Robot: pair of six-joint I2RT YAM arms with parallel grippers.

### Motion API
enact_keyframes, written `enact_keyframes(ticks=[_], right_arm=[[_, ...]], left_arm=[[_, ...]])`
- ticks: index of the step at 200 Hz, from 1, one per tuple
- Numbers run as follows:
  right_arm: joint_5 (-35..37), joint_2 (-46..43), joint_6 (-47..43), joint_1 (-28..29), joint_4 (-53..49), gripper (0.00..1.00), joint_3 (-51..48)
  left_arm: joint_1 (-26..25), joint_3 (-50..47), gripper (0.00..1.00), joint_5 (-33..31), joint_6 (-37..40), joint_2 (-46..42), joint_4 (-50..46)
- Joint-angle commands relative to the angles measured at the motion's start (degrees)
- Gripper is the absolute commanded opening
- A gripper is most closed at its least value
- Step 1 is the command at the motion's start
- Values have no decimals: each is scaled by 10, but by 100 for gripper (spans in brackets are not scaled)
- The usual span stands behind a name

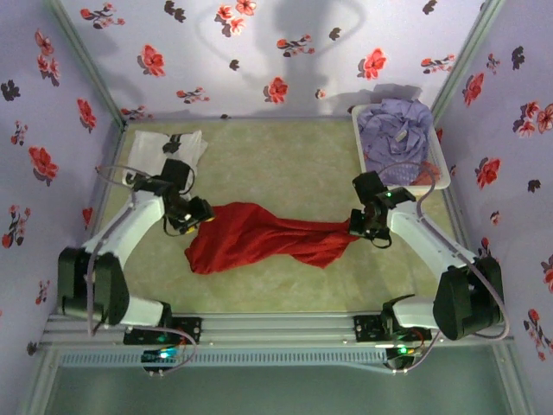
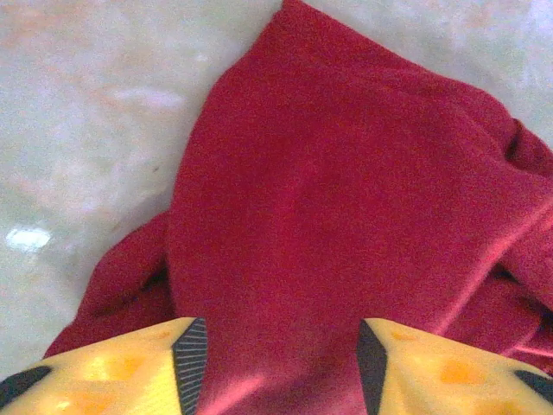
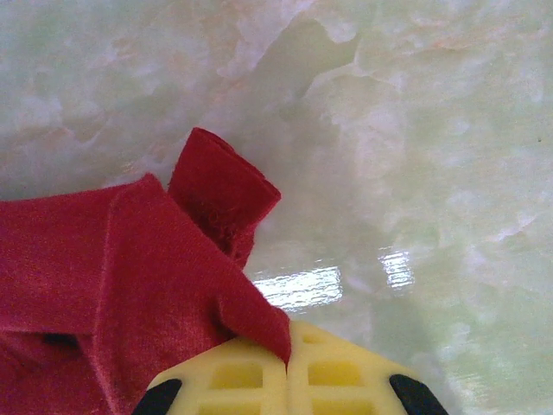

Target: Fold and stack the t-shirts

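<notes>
The bright red t-shirt (image 1: 259, 238) lies crumpled and stretched sideways across the middle of the table. My left gripper (image 1: 197, 214) is at its left end. In the left wrist view the left gripper (image 2: 278, 367) is open, jaws wide apart, with red cloth (image 2: 346, 216) lying under the gap. My right gripper (image 1: 359, 223) is at the shirt's right end. In the right wrist view it (image 3: 288, 367) is shut, pinching a corner of the red shirt (image 3: 112, 277). The white t-shirt with black print (image 1: 168, 147) lies at the back left. The lavender t-shirt (image 1: 397, 125) fills the basket.
A white plastic basket (image 1: 442, 173) stands at the back right, just beyond my right arm. Flowered walls close in the table on three sides. Bare pale-green tabletop (image 1: 285, 156) stretches between the white shirt and the basket.
</notes>
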Motion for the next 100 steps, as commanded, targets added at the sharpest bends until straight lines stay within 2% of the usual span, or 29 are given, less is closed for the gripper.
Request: enact_keyframes(ticks=[1, 16, 32, 56, 67, 100], right_arm=[[-7, -12, -11, -8, -7, 0, 14], [-14, -15, -11, -9, -7, 0, 19], [-17, -17, -11, -9, -9, 0, 29], [-22, -15, -13, -10, -20, 0, 54], [-25, -15, -15, -11, -25, 0, 67], [-45, -27, -23, -11, -38, 0, 123]], left_arm=[[-14, 17, 48, 29, 37, 48, 53], [-28, 12, 44, 29, 34, 70, 72], [-38, 2, 34, 37, 25, 85, 90], [-38, -16, 7, 40, 18, 74, 112], [-35, -11, 1, 29, 22, 59, 107], [-4, 56, 0, 6, 44, 6, 57]])
